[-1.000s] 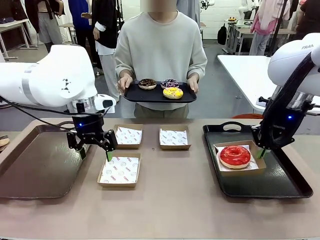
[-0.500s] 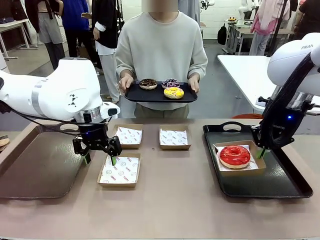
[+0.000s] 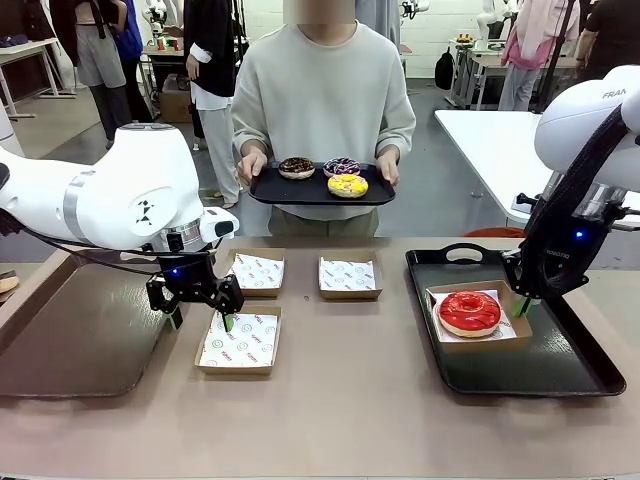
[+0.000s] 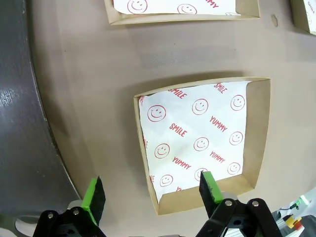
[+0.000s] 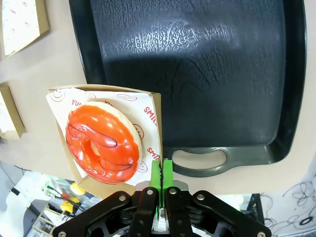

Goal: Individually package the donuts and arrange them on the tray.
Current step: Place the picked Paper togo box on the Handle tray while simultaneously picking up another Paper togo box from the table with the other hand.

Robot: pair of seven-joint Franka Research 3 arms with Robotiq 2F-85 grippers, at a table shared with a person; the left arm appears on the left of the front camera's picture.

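- Hovering the left gripper (image 3: 201,318), fingers spread wide and holding nothing, low over the left rim of the nearest shallow brown cardboard box lined with smiley-print white paper (image 3: 238,342); straddling that rim, one pad over the lining and one over the bare beige table (image 3: 350,420).
- Pressing the right gripper (image 3: 522,305) together on the thin side wall of a second lined cardboard box (image 3: 482,341), resting on the black plastic handled tray (image 3: 560,372).
- Cradling the glossy red ring donut (image 3: 470,311) in that second box, centred on its paper.
- Lying across the table on a smaller black tray (image 3: 310,193) held by the person (image 3: 320,90): chocolate sprinkled donut (image 3: 295,167), purple-white iced donut (image 3: 340,166), yellow donut (image 3: 346,185).
- Judging the step as placing: setting the packed box square near a tray corner, parting the pads fully, then lifting straight up to avoid dragging the wall.
- Finding the pad-to-wall contact hard to confirm in the front view; seeing part of the near box wall hidden behind one pad in the left wrist view.
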